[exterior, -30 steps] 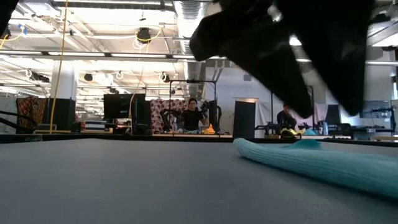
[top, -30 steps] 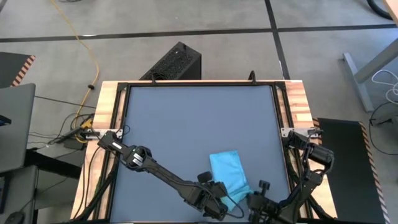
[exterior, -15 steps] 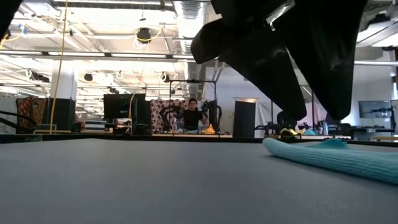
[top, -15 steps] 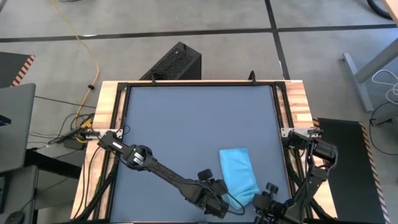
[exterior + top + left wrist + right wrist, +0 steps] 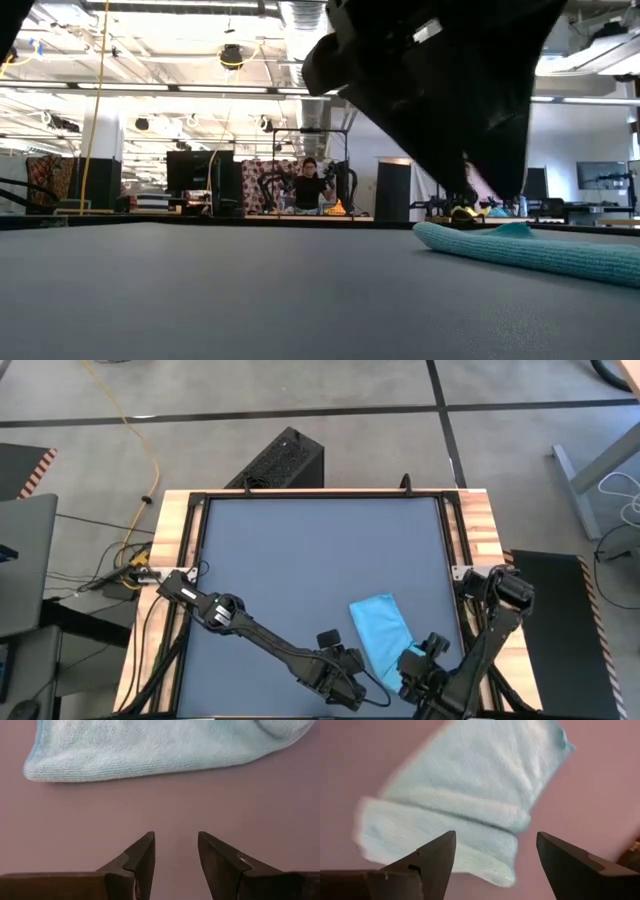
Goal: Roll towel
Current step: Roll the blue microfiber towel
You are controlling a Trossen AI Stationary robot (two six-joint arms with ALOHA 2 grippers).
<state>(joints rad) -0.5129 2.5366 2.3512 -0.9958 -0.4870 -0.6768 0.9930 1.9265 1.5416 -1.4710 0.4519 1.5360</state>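
- Towel (image 5: 378, 632) lies on the dark table (image 5: 300, 550), near its front edge toward the right, partly folded with a thicker rolled band at its near end.
- Right gripper (image 5: 418, 665) hovers at that near end, jaws spread wide with nothing between them.
- Left gripper (image 5: 340, 678) sits just beside the towel's long edge, jaws part-way apart, empty.
- To roll well, I'd say: bite the whole rolled band, not just one layer, and turn it evenly.
- Left should pin the free cloth so it doesn't skid.
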